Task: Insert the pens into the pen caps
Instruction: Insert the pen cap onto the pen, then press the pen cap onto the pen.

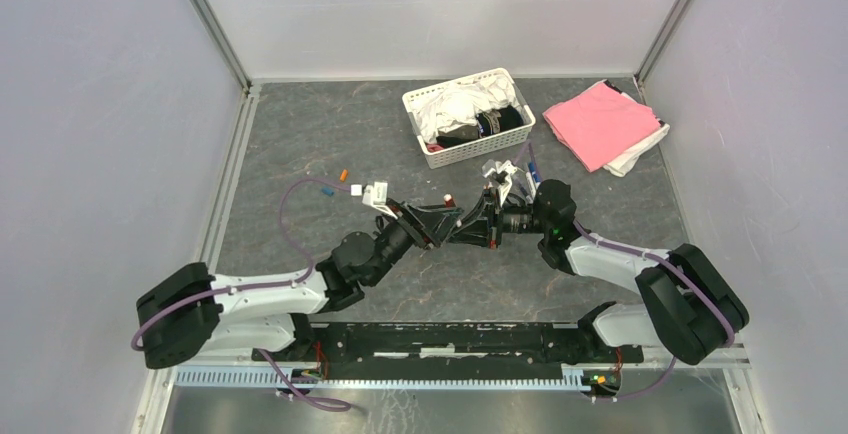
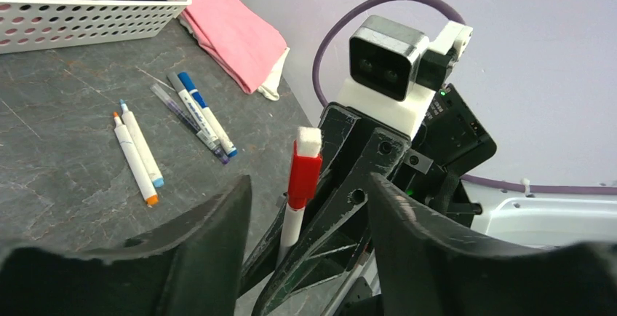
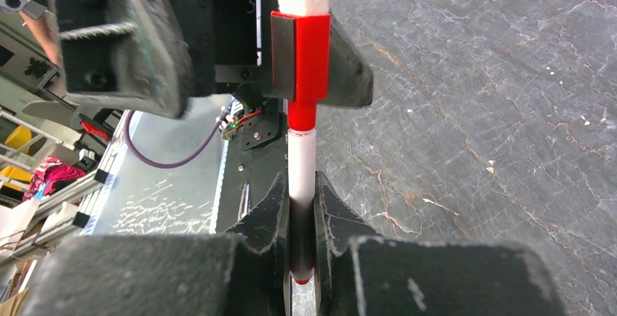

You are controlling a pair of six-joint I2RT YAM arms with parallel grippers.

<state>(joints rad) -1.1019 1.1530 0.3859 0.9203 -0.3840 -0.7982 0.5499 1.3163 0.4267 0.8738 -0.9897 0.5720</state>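
At the table's centre: the left gripper (image 2: 308, 185) and the right gripper (image 3: 300, 192) met tip to tip above the dark grey marbled table surface (image 3: 473, 148).
Right gripper: its jaws were pressed together on the lower barrel of a slim white-barrelled pen (image 3: 300, 159), which stood upright in the right wrist view.
Cap: a short red plastic cap (image 3: 300, 54) with a white square top sat over the pen's upper end; a red collar showed just below it.
Left gripper: its fingers (image 2: 204, 243) stood apart, one on each side of the red plastic cap, with a gap on both sides. Nothing was gripped.
Loose caps: a small blue cap (image 1: 327, 192) and a small orange cap (image 1: 343, 174) lay on the table left of the grippers, near each other but apart.
Loose pens: a white pen with orange ends (image 2: 133, 159) and a white pen with light-blue ends (image 2: 142, 145) lay side by side. Near them lay a white pen with a blue cap (image 2: 209, 117), a grey pen (image 2: 190, 111) and a thin translucent stick (image 2: 166, 100), bunched together.
Basket: a white perforated plastic basket (image 1: 455, 152) stood at the far side, holding white cloth and dark items.
Cloth: a folded pink cloth (image 1: 598, 119) lay to the right of the basket.
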